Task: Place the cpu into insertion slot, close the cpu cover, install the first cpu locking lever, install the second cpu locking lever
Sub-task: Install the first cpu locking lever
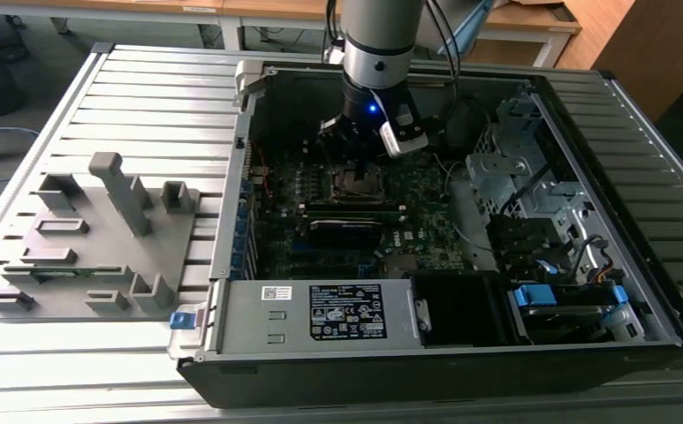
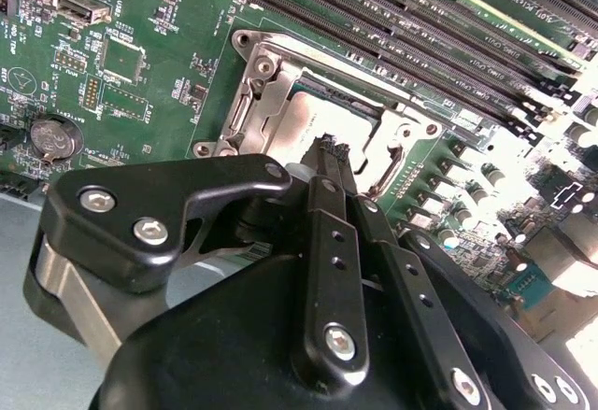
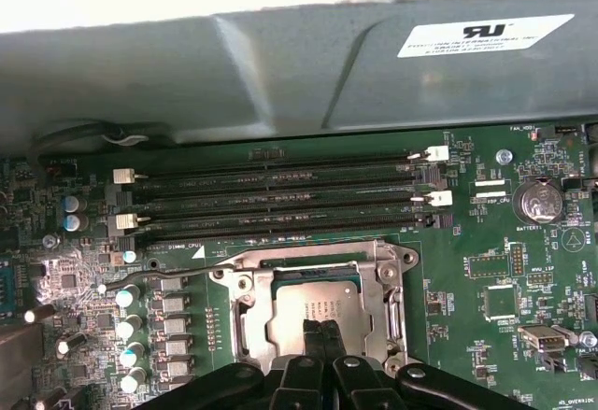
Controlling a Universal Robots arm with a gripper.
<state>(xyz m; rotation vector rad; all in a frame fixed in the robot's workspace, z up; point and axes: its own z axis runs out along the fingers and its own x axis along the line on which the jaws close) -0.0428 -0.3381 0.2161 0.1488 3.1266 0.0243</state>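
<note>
Closest to you in both wrist views is your hand (image 3: 322, 328) (image 2: 329, 153). Its two black fingers are pressed together with nothing pinched between them, and the tips point down at the middle of the cpu (image 3: 304, 296) (image 2: 318, 111); you cannot tell whether they touch the metal. The cpu lies flat inside the insertion slot (image 3: 222, 279). Its dull silver top shows through the cut-out of the cpu cover (image 3: 250, 321) (image 2: 269, 91), which lies down around the chip's edges. Just beside the socket stands a column of capacitors (image 3: 131, 326), and beyond it the long dark memory slots (image 3: 280, 195) (image 2: 392, 18) run side by side. A coin battery (image 3: 539, 200) (image 2: 49, 139) sits on the green board, well apart from the socket. Past the memory slots rises the grey case wall (image 3: 280, 64). In the exterior view your arm (image 1: 379, 35) reaches straight down into the open computer case (image 1: 436, 375), over the socket. A labelled power supply box (image 1: 317, 314) sits at the case's near edge. The case lies on a slatted worktop (image 1: 153, 79), with a grey fixture (image 1: 94, 238) at the exterior view's left.
</note>
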